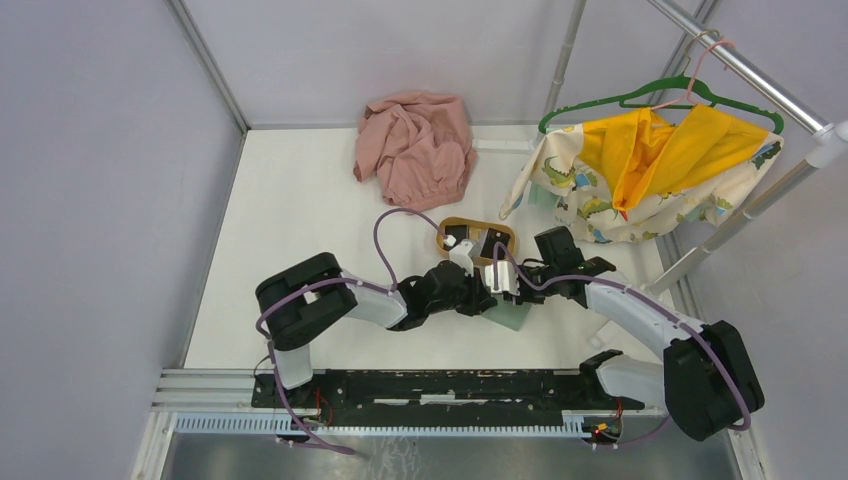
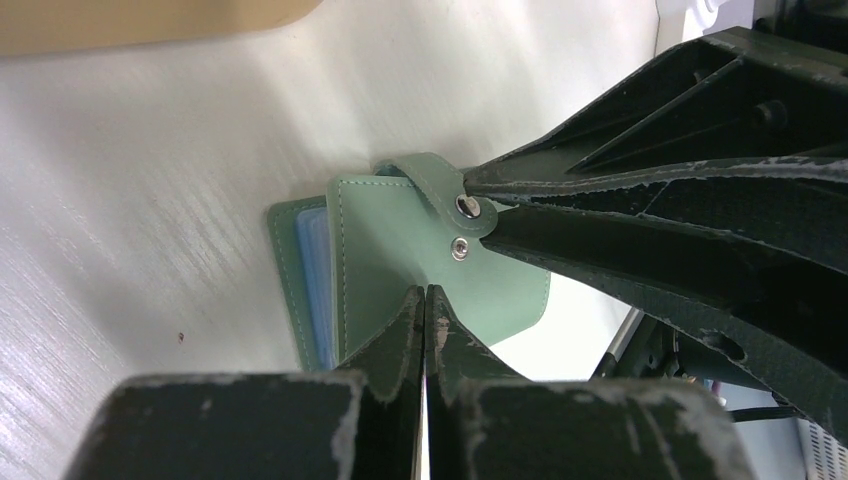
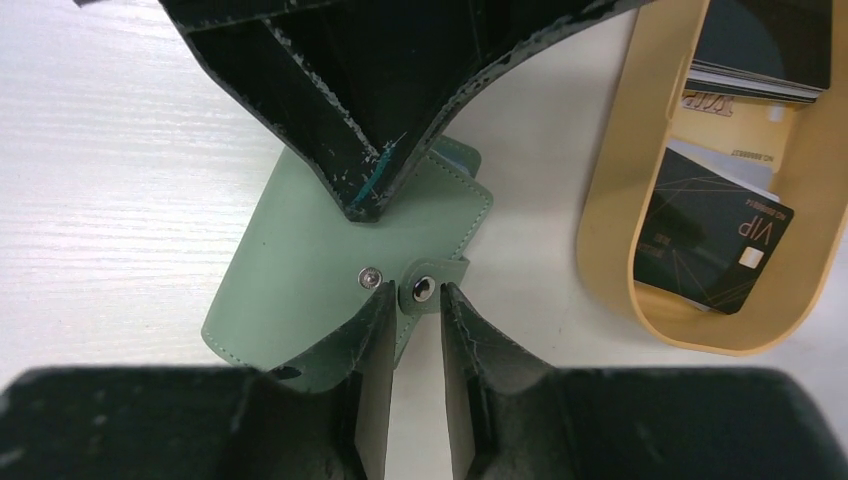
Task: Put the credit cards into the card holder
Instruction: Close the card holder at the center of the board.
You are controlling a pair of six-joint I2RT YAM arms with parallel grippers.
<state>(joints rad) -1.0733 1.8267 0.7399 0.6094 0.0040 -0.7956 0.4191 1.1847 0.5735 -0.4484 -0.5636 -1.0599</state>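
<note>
Green card holder [image 3: 290, 300] lies unsnapped. Right gripper [image 3: 412, 300] is closing on its strap [image 3: 445, 270]; the closed left gripper [image 3: 362, 208], at twelve o'clock, pins the cover. The likely next move is folding it open.

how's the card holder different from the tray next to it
The card holder is flat, green and rectangular; the tray is tan, oval and walled. The left gripper pins the card holder and the right gripper is closing on its strap; the tray is untouched. The tray holds black credit cards; none shows in the card holder. Both rest on the white table.
</note>
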